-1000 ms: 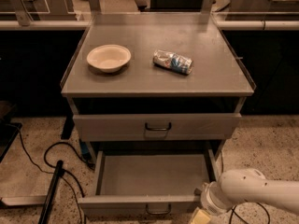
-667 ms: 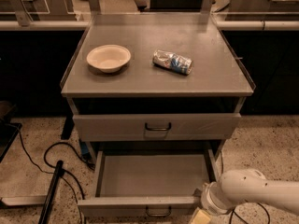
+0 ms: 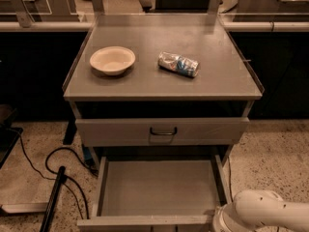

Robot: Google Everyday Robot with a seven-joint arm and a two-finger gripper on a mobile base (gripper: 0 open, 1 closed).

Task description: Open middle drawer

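Observation:
The middle drawer [image 3: 159, 190] is a grey metal drawer. It stands pulled far out below the shut top drawer [image 3: 120, 132] with its dark loop handle [image 3: 163, 131]. The open drawer is empty. Its front panel [image 3: 145, 222] lies at the bottom edge of the camera view. My white arm [image 3: 258, 212] reaches in from the bottom right, its end by the front right corner of the open drawer. My gripper is at the bottom edge, mostly out of view.
A cream bowl [image 3: 112, 60] and a crushed can [image 3: 178, 64] lie on the cabinet top [image 3: 217, 81]. Black cables [image 3: 58, 158] and a dark pole [image 3: 53, 199] lie on the speckled floor at the left. Dark counters flank the cabinet.
The open drawer has come out a little further toward me. My arm has moved down toward the bottom edge with it.

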